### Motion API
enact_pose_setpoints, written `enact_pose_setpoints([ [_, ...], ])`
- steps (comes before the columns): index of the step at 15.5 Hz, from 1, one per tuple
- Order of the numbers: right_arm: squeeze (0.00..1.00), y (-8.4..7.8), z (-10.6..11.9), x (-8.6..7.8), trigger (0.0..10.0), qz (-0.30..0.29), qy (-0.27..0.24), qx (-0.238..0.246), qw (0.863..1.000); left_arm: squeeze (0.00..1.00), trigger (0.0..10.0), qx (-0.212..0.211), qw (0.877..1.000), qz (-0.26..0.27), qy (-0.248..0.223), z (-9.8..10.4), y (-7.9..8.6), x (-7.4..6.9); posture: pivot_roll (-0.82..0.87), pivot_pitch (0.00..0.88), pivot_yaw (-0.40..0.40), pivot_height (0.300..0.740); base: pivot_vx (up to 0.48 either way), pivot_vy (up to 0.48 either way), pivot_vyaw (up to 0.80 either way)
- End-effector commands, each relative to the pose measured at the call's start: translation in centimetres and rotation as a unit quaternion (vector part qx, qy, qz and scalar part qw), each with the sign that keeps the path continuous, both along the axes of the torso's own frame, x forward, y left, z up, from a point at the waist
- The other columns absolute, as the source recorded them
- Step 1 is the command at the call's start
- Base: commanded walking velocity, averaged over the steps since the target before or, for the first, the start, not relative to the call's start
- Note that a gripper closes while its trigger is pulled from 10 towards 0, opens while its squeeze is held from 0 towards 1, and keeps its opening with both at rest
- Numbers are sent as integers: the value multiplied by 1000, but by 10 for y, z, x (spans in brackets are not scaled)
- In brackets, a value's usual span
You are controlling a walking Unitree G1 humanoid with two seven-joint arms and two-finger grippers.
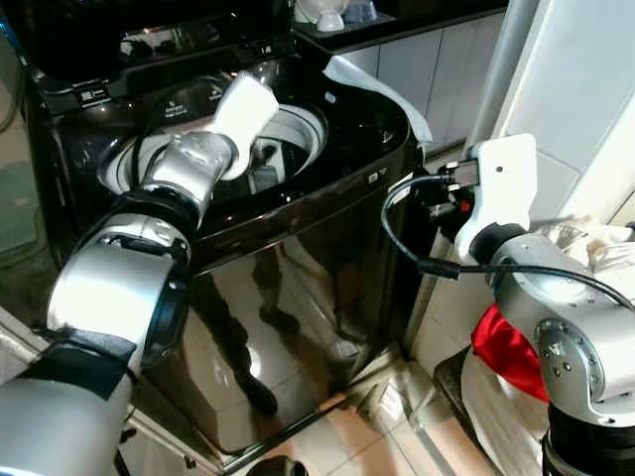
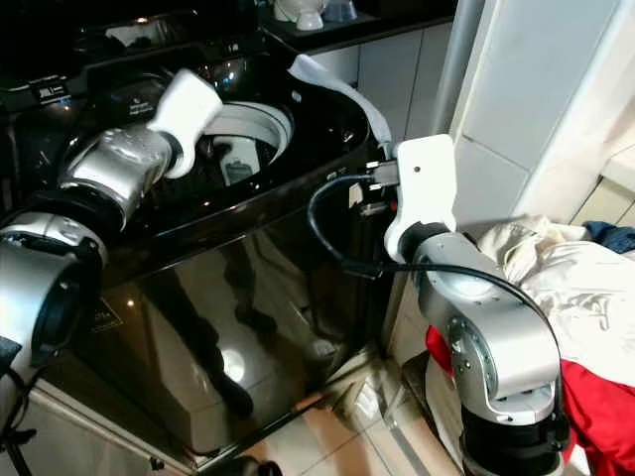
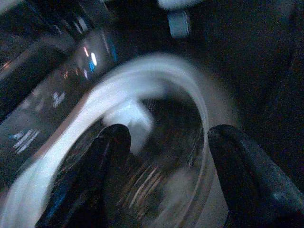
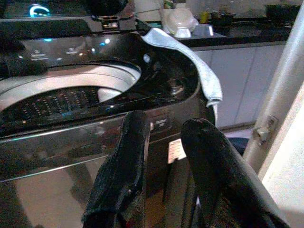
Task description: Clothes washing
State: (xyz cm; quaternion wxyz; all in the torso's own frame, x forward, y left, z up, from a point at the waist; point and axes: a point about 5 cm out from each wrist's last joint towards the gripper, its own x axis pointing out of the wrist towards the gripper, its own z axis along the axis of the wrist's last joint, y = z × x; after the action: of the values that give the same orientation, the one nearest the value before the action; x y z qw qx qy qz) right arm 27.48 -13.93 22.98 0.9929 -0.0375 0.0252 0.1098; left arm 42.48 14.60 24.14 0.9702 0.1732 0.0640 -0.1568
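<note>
Centrally, washing machine (image 1: 298, 258): top-loading, glossy black cabinet, front panel mirroring the floor tiles; stands against the counter cabinets, lid raised at the back, opening facing straight up. Round drum (image 4: 71, 97): white rim, dark perforated wall, axis vertical.

Pale cloth (image 4: 202, 71): draped over the machine's far right corner, one end hanging down the side.

Left gripper (image 3: 166, 152): reached over the rim and pointing nearly level across the drum opening; fingers (image 3: 247, 171) spread wide, nothing between them. A pale item lies blurred inside the drum beneath it; its kind cannot be told.

Right gripper (image 4: 164, 161): raised just beside the machine's right front corner, apart from it, pointing towards the cabinet; fingers (image 4: 128, 161) a narrow gap apart, holding nothing.

Laundry pile (image 2: 566, 278): cream, red and dark blue garments heaped to the robot's right, behind the right arm.

Countertop (image 1: 397, 25): dark, behind the machine, bearing white bowls (image 4: 183, 21).
</note>
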Motion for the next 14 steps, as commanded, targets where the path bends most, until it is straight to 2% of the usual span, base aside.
enact_pose_setpoints([
  [1,0,-5,6,-1,10000,-23,-19,2,1000,0,10000,-83,993,-6,-82,27,-8,1,-73,0,116,740,0,0,0],
  [2,0,-16,10,-3,10000,-63,-38,3,997,0,10000,-160,981,-46,-103,12,-20,-9,-77,0,114,740,0,0,0],
  [3,0,-25,13,-6,10000,-94,-53,0,994,0,10000,-187,973,-76,-110,-10,-27,-29,-85,0,115,740,0,0,0],
  [4,0,-34,15,-7,10000,-127,-54,12,990,0,10000,-212,968,-55,-119,-28,-25,-49,-89,0,108,740,0,0,-744],
  [5,0,-42,14,-10,10000,-152,-50,6,987,0,10000,-241,964,-41,-104,-40,-24,-63,-94,0,106,740,0,0,-781],
  [6,0,-47,11,-12,10000,-159,-46,-1,986,0,10000,-227,966,-31,-124,-41,-27,-75,-72,0,80,740,0,0,-800],
  [7,0,-45,10,-12,10000,-153,-43,3,987,0,10000,-223,966,-33,-129,-39,-31,-84,-62,0,69,740,0,0,-800],
  [8,0,-35,8,-11,10000,-111,-40,6,993,0,10000,-249,955,-25,-161,-25,-33,-87,-52,0,60,740,0,0,-800],
  [9,0,-29,3,-13,10000,-94,-29,9,995,0,10000,-244,952,-20,-185,-15,-33,-85,-45,0,61,740,0,0,-800],
  [10,0,-25,-3,-15,10000,-85,-21,1,996,0,10000,-218,961,-26,-169,-18,-37,-87,-45,0,66,740,0,0,-800],
  [11,0,-25,-3,-13,10000,-92,-21,7,996,0,10000,-190,971,-35,-144,-31,-39,-94,-33,0,62,740,0,0,-800],
  [12,0,-22,-6,-12,10000,-89,-14,17,996,0,10000,-169,976,-32,-136,-36,-37,-96,-10,0,41,740,0,0,-800],
  [14,0,-15,-16,-16,10000,-72,3,23,997,0,10000,-171,978,0,-120,-41,-31,-98,-13,0,53,740,0,463,-672],
])
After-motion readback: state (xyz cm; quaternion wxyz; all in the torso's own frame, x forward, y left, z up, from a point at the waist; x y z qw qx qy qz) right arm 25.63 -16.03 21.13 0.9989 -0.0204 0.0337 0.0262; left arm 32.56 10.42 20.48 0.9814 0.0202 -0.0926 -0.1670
